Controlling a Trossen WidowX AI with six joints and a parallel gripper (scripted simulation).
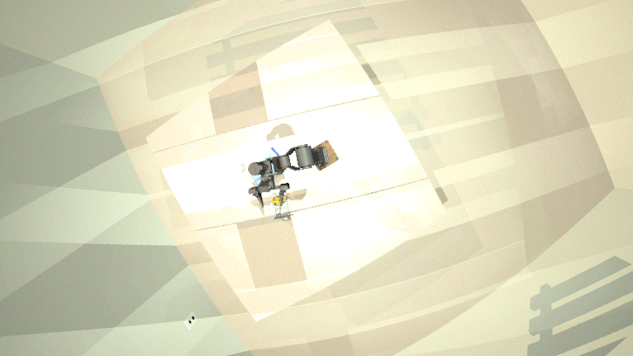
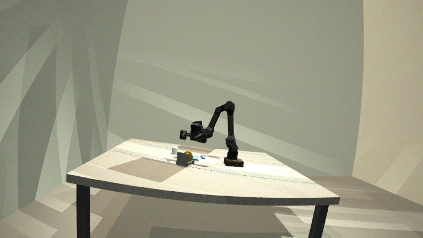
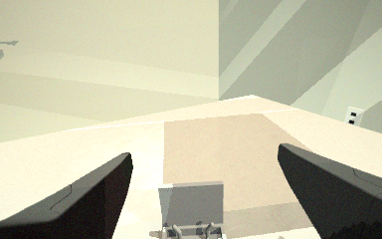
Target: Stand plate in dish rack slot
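Plate: yellow. Gripper: black. Dish rack: grey. Pen-like item: blue. Desk: cream, with tan patches and thin dark lines.
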